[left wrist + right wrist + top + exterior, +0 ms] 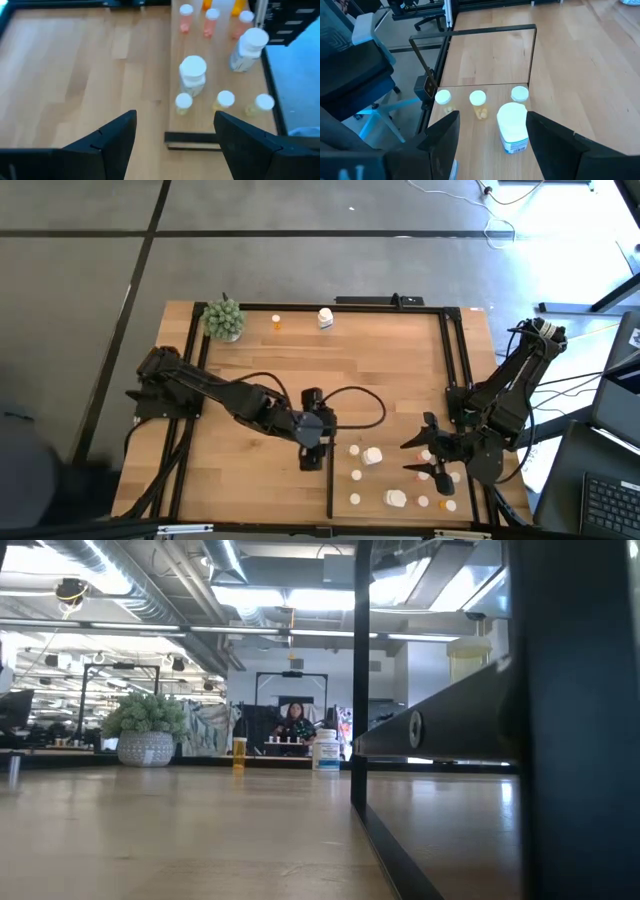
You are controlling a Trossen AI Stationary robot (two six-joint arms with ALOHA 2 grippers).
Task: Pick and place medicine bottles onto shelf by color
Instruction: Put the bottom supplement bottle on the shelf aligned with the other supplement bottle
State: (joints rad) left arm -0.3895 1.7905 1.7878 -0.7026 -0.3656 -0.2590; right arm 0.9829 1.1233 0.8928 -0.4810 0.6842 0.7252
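Note:
Several medicine bottles stand on the pale shelf panel (390, 430) at the near right: a chunky white one (192, 75), another (248, 47), small white-capped ones (183, 102) and orange ones (210, 20). My left gripper (314, 458) hangs open above the tabletop just left of the shelf's black strip (330, 485), its fingers (120, 132) empty. My right gripper (415, 457) hovers open over the shelf's right part. Below and beyond its fingers (445, 132) stands a chunky white bottle (512, 127). It is not touched.
A green plant ball (224, 318), an orange bottle (276, 322) and a white bottle (325, 317) stand at the far edge. A black metal frame (445, 350) borders the shelf area. Bare wood (260, 360) lies between the far edge and my left arm.

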